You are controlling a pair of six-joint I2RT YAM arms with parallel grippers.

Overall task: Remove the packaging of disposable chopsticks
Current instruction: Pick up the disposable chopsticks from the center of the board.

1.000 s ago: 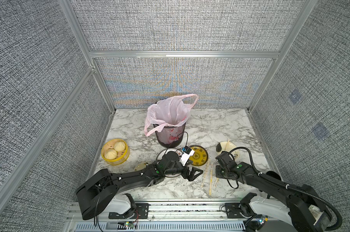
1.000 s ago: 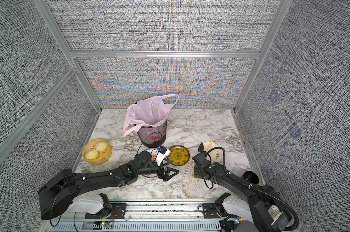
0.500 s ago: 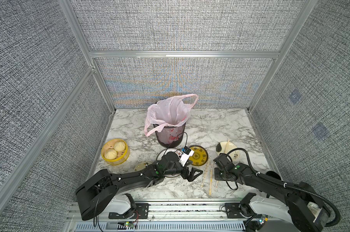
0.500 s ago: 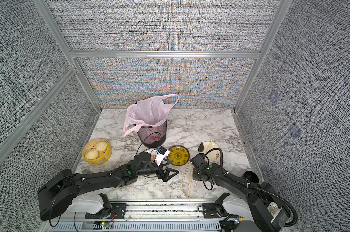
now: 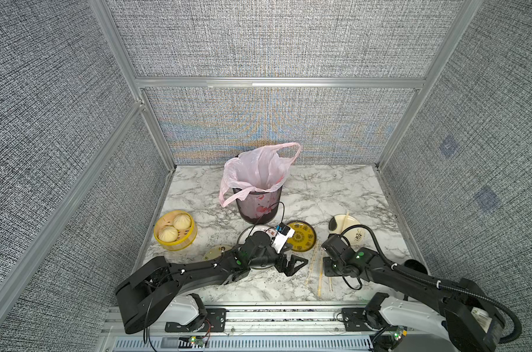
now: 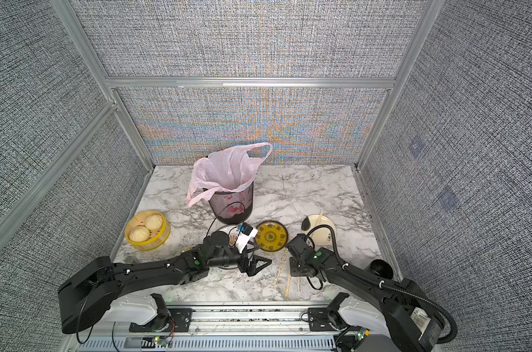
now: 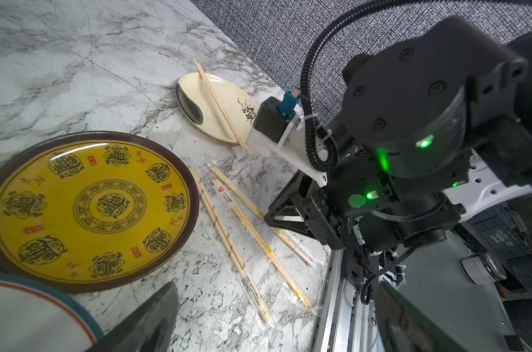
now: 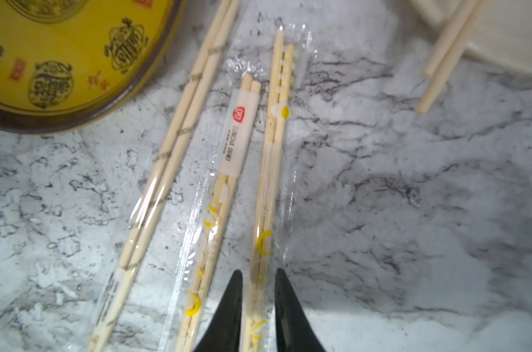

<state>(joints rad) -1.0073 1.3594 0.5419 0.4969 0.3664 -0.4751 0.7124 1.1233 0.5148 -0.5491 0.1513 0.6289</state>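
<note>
three pairs of chopsticks [image 8: 216,195] lie side by side on the marble table [image 5: 319,189] near its front edge, just beside the yellow plate [image 5: 301,240]. each is in a clear wrapper, though the pair closest to that plate looks to poke half out of its film. a fourth, bare pair [image 7: 219,102] rests across the white plate [image 7: 237,100] further back.

the right gripper [image 8: 258,272] is down on the pair farthest from the yellow plate. its two black fingers are drawn in narrow on either side of that wrapper [image 8: 289,189], with the sticks between them, closing on it part-way along but not yet pinching it while it lies flat on the table. the left gripper [image 5: 292,264] hangs close by with its fingers spread wide and nothing in them.

to my eye these will handle as very light things. the sticks are stiff and thin, and the film is soft, crinkly and slick. a pinch across the middle holds wood through plastic, so the sticks may slide inside or the whole pair may skid on the smooth marble. the film runs a little past the stick tips and along their sides, and that loose margin is the place for the free gripper to take hold while the other keeps the sticks clamped. too hard a squeeze might snap the thin wood.
</note>
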